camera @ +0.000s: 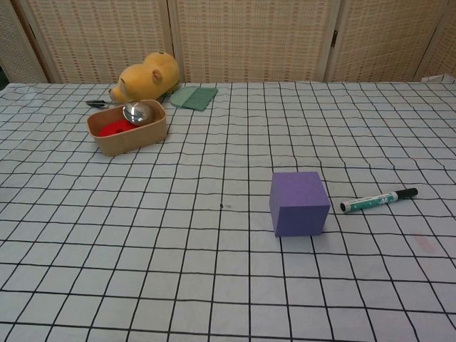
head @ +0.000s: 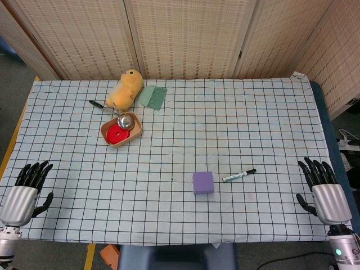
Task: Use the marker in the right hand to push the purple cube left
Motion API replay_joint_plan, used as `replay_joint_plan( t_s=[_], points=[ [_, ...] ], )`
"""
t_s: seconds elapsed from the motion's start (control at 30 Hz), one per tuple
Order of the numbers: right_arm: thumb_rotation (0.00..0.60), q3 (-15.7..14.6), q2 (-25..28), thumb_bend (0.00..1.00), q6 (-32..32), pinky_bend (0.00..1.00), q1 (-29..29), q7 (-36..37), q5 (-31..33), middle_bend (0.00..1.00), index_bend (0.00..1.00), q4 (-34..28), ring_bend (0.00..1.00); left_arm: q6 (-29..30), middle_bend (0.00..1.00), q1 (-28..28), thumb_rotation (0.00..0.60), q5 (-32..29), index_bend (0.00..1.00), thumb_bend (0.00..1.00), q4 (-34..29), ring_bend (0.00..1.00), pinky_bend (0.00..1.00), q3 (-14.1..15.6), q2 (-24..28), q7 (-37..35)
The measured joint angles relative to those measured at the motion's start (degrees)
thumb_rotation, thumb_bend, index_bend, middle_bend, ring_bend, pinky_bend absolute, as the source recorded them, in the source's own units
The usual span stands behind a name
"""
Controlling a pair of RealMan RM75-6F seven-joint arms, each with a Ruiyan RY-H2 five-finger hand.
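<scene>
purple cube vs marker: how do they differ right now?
Shape: the purple cube is a blocky solid; the marker is a thin stick lying flat.
Colour: the cube is plain purple; the marker is white with green print and a black cap.
Position: the cube sits left of the marker, a small gap between them.
Shared: both rest on the checked tablecloth, untouched by either hand.

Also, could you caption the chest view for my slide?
Marker lies beside purple cube on checked cloth, not yet picked up.
</scene>
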Motion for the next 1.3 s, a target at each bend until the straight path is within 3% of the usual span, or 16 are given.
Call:
replay_joint_plan(
  t_s=[0.37,0.6,0.67,0.87,1.07,1.3],
  points=[
    [0.600,-0.36,-1.06,0.21,-1.78,0.00,0.89,-1.01,-0.38,0.00,0.00,0.74,0.00,-0.95,0.01,-0.36,0.600,-0.44,0.00,0.45,0.15,0.00,0.05,-0.05,0.21,-1.16],
    [0.600,-0.26,-2.35,0.21,-7.04,0.00,4.64,-2.15,-1.41,0.01,0.00,2.87,0.00,-2.53,0.01,-1.06,0.600,-2.04,0.00,0.45,1.18,0.00,0.05,-0.79,0.93,-4.30],
    [0.600,0.02,-2.70,0.21,-9.05,0.00,6.13,-3.34,-1.43,0.06,0.03,3.15,0.00,-2.98,0.01,-1.32,0.600,-2.60,0.00,0.45,1.68,0.00,0.05,-1.14,0.93,-5.15],
    [0.600,1.36,-6.48,0.21,-14.33,0.00,11.29,-4.90,-1.17,0.28,0.24,6.05,0.00,-5.44,0.01,-2.46,0.600,-4.03,0.00,0.45,3.07,0.00,0.05,-1.78,0.62,-6.28],
    [0.600,2.20,-12.18,0.21,-17.90,0.00,14.47,-3.90,-0.55,0.33,0.42,12.89,0.00,-8.71,0.01,-3.79,0.600,-6.39,0.00,0.45,4.67,0.00,0.07,-2.57,0.57,-8.12],
    [0.600,2.91,-18.35,0.21,-24.11,0.00,18.35,-4.68,2.96,0.33,0.36,19.56,0.00,-9.27,0.01,-4.12,0.600,-7.85,0.00,0.45,6.29,0.00,0.08,-3.40,0.54,-10.22]
  ],
)
